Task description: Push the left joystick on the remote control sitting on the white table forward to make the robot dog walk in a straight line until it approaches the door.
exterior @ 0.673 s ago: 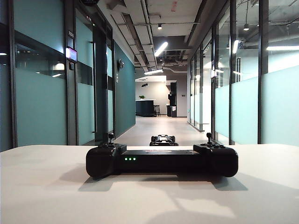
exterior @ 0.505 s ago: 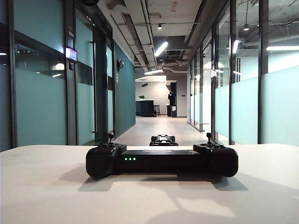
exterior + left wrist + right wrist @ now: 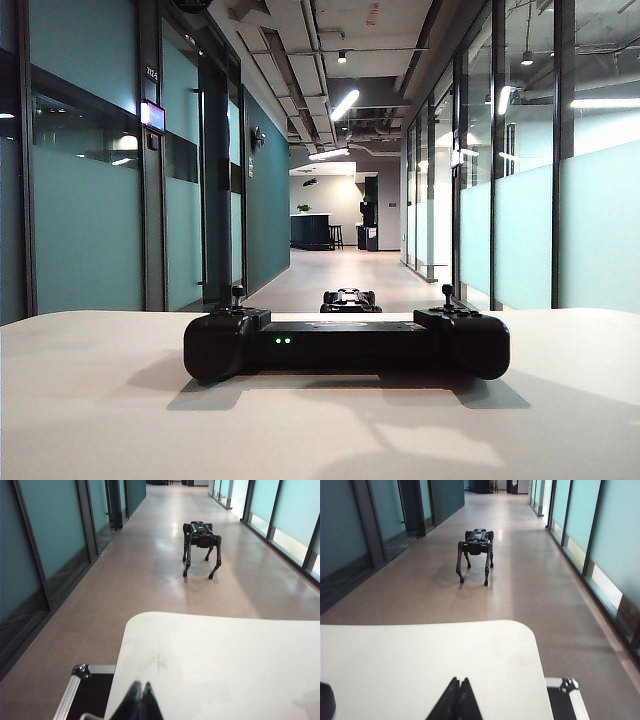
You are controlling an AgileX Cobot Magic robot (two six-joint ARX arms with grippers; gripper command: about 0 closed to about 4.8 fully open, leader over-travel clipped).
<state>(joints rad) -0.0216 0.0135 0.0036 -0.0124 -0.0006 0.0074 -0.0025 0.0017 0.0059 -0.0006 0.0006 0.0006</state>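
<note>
The black remote control point(image 3: 345, 345) lies across the white table point(image 3: 100, 400), two green lights lit on its front. Its left joystick point(image 3: 237, 294) stands upright on the left end, and the twin stick point(image 3: 447, 293) on the right end. Neither gripper shows in the exterior view. My left gripper point(image 3: 140, 686) is shut and empty over the table point(image 3: 225, 655), away from the remote. My right gripper point(image 3: 459, 681) is shut and empty over the table point(image 3: 420, 655). The robot dog point(image 3: 349, 300) stands on the corridor floor beyond the table point(image 3: 201, 537) point(image 3: 476, 542).
Glass walls line both sides of the corridor, with a dark door point(image 3: 215, 190) on the left. A black case with metal edging point(image 3: 75, 690) point(image 3: 565, 692) sits below the table's corners. A black rounded shape point(image 3: 326, 700) lies on the table beside my right gripper.
The remote shows two green lights now instead of three. The remote, the robot dog and both sticks have not moved.
</note>
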